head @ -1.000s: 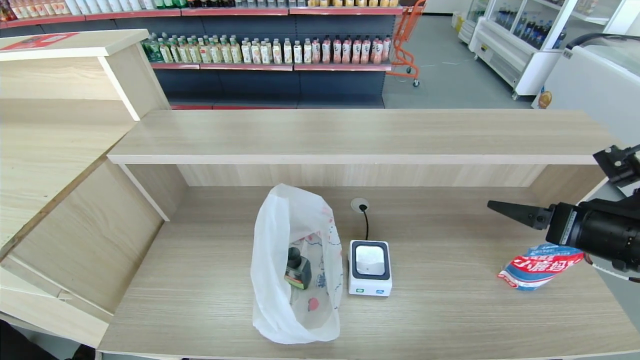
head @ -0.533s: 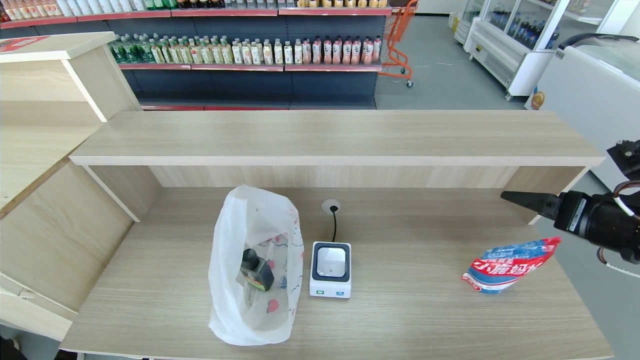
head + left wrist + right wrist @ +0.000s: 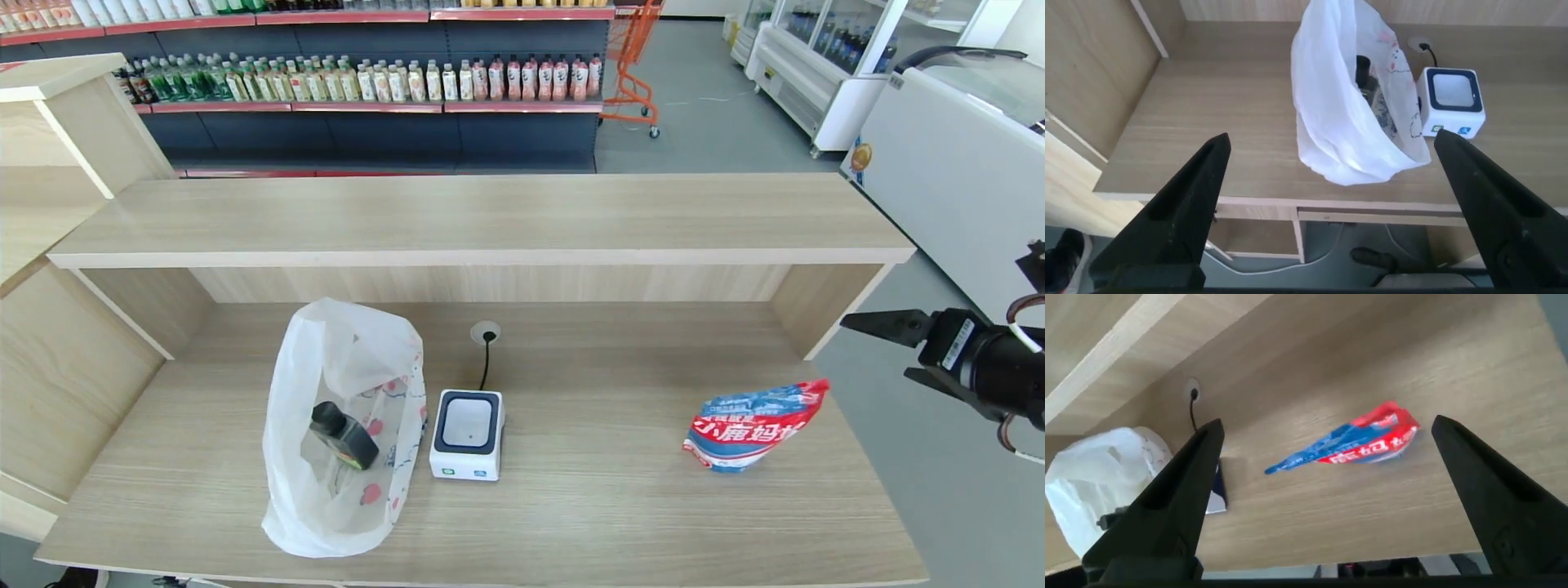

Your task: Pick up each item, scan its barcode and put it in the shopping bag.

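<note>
1. A red-and-blue packet [image 3: 755, 423] is laid on the right part of the table [image 3: 588, 490].
2. A dark bottle [image 3: 343, 434] is held in the shopping bag [image 3: 351, 351], just beside the scanner [image 3: 467, 433].
3. The right pincer [image 3: 878, 347] and the left pincer [image 3: 1331, 139] are held open, nothing gripped.
</note>
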